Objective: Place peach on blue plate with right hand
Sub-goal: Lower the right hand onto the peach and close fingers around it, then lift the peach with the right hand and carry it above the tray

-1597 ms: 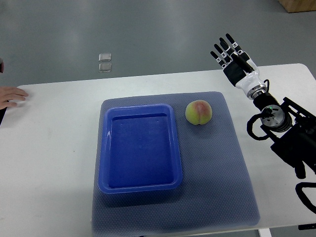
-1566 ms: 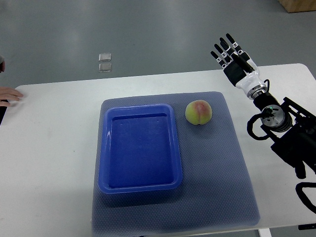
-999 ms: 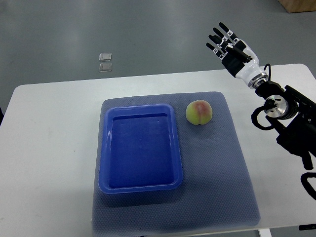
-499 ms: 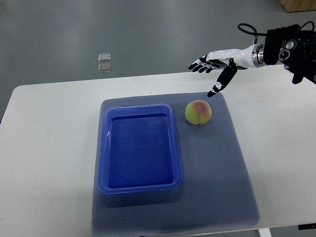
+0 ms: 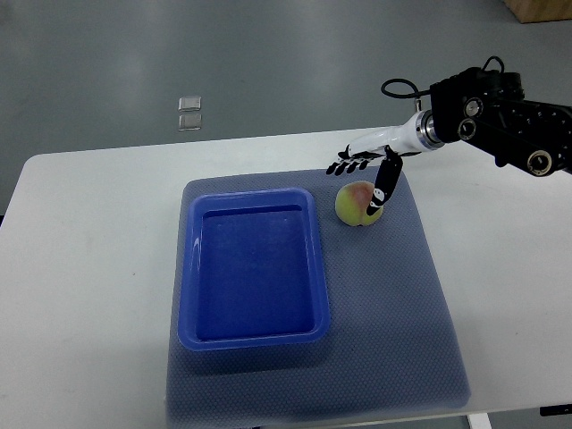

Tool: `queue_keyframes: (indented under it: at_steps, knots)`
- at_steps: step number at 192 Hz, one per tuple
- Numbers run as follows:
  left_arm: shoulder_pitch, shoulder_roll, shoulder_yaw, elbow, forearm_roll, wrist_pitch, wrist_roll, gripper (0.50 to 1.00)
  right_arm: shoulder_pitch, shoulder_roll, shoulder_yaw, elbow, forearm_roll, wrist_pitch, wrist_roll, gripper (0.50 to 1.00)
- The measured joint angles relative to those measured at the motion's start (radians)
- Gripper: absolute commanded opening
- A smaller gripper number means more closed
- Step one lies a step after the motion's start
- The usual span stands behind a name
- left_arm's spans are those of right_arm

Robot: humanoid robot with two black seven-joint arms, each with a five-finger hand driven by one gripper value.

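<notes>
Right hand (image 5: 365,168), fingers spread and holding nothing, is poised over the far side of the peach (image 5: 357,205) with its thumb lying against the fruit's right side, the peach resting on the grey mat (image 5: 393,304) just right of the blue plate (image 5: 253,266), near its far right corner.

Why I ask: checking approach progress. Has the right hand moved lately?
Yes. The right hand swung leftward and down over the mat, now at the peach.

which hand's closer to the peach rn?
Right. The right hand hovers open just above and behind the peach, thumb down at its right side, not yet closed on it. The left hand is out of view.
</notes>
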Motion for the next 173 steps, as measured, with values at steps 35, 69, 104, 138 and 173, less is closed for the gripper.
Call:
queue_keyframes:
  at_steps: [35,69,104,138,173]
  knots:
    - [0.000,0.000,0.000,0.001,0.000,0.000,0.000,1.000,-0.045,0.047,-0.046,-0.061,-0.056,-0.095,0.025,0.926]
    - [0.000,0.000,0.001,0.002,0.000,0.000,0.000,1.000,-0.085,0.078,-0.056,-0.087,-0.063,-0.167,0.032,0.742]
    - [0.000,0.000,0.001,0.003,0.000,0.000,0.000,1.000,-0.111,0.085,-0.062,-0.096,-0.066,-0.205,0.033,0.500]
    - [0.000,0.000,0.001,0.004,0.000,0.000,0.000,1.000,-0.097,0.071,-0.064,-0.088,-0.068,-0.202,0.035,0.500]
    - [0.000,0.000,0.001,0.006,0.000,0.000,0.000,1.000,0.059,-0.035,-0.048,0.007,-0.039,-0.145,0.035,0.500]
